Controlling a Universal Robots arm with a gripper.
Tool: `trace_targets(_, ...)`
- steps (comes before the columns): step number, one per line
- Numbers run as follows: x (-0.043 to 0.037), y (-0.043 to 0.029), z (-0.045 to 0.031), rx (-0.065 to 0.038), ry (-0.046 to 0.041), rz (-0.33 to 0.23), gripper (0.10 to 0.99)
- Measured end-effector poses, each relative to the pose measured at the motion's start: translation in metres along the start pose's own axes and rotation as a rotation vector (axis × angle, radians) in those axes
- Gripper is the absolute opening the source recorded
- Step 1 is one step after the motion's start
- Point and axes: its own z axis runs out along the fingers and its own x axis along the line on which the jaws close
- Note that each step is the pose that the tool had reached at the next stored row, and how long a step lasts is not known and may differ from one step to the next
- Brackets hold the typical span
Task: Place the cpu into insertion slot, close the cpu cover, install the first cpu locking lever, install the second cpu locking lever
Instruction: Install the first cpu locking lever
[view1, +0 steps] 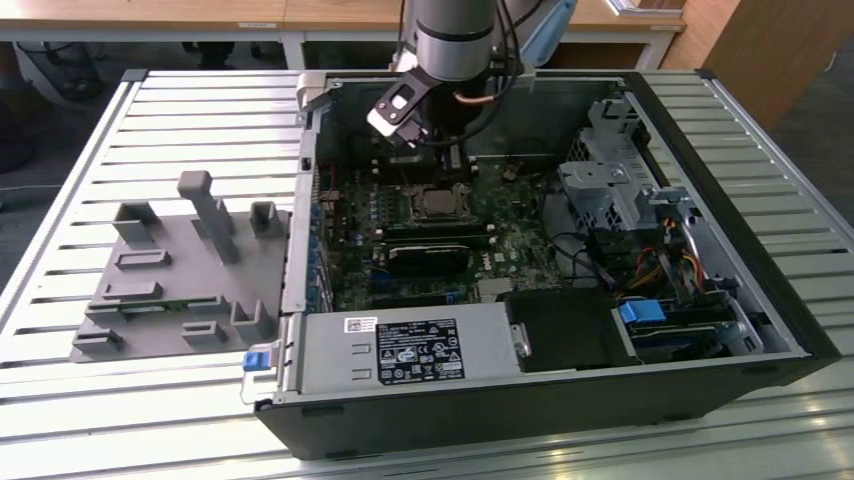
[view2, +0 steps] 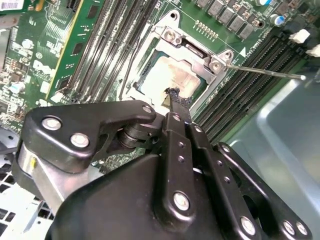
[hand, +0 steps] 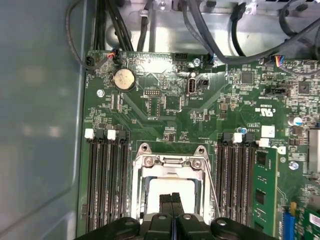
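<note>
Fingers (hand: 165, 204) of the gripper (hand: 171, 199) are pressed flat against each other with no gap, and nothing is clamped between them. In the exterior view the arm reaches down into an open computer case (view1: 747, 300) lying on a slatted table (view1: 107, 420). Directly under the fingertips lies the cpu (hand: 172, 185), its pale metal face seated in the insertion slot (view1: 415, 204). The tips are on that face or just above it; I cannot tell which. Around the chip, framing the fingertips on all sides, the cpu cover (hand: 172, 166) lies down over the slot, with the chip showing through its window. A thin locking lever (view2: 265, 73) runs out from one corner of the cover, away from the fingers, across the memory slots (hand: 107, 185) that flank the hand on both sides. Beyond the fingertips stretches the green circuit board (hand: 165, 105).
</note>
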Motion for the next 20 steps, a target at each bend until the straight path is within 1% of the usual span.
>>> trace_targets(2,0.0,0.0002,-0.005,0.0,-0.0001,0.0,0.106)
trace_targets(6,0.0001,0.0007,-0.0178,0.0,0.0,0.0,0.106)
trace_targets(11,0.0003,0.0016,-0.0383,0.0,-0.0002,0.0,0.106)
trace_targets(12,0.0003,0.0017,-0.04,0.0,-0.0001,-0.001,0.106)
trace_targets(13,0.0003,0.0017,-0.0399,0.0,0.0004,-0.008,0.106)
trace_targets(20,0.0003,0.0017,-0.0398,0.001,0.0054,-0.132,0.106)
